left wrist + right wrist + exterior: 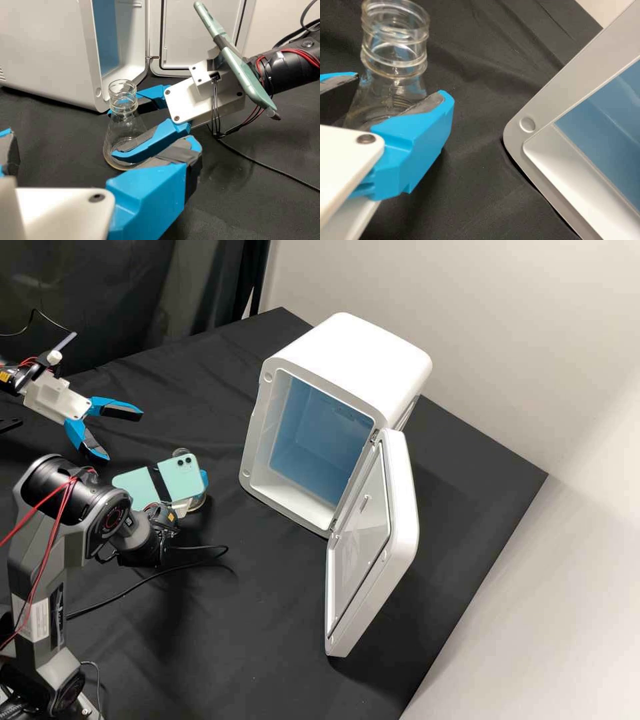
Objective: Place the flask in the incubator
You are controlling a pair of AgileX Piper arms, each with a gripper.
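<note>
- The left arm's white tool with two bright blue fingers point(120, 435) hangs above the counter's left end. Its fingers are spread wide and hold nothing, and it is well apart from the incubator.
- Just right of it, the clear glass conical flask with a ribbed neck point(122, 122) stands upright with its base on the black cloth-covered counter point(233, 613). It is outside the incubator, near the front of the opening.
- The right arm's tool point(395, 95) reaches around the flask low on its cone. One blue finger is on each side, and the grey pads appear pressed onto the glass, so I judge it to be pinching the flask.
- A mint-green phone point(167, 480) is strapped on top of that tool and hides most of the flask from above.
- A black cable point(167, 570) trails across the counter beneath that arm.
- Further right, the white rounded box incubator with a pale blue inside point(360, 360) stands flat on the counter. Its chamber looks bare.
- Its white door with a grey inner panel point(400, 520) is swung fully open at the right, so the opening step is done.
- Progress: the grasp looks made. Lifting the flask, carrying it rightwards and setting it inside are still to do.
- In the way: the raised lower rim of the opening must be cleared. The open door stands beside the path on the right.
</note>
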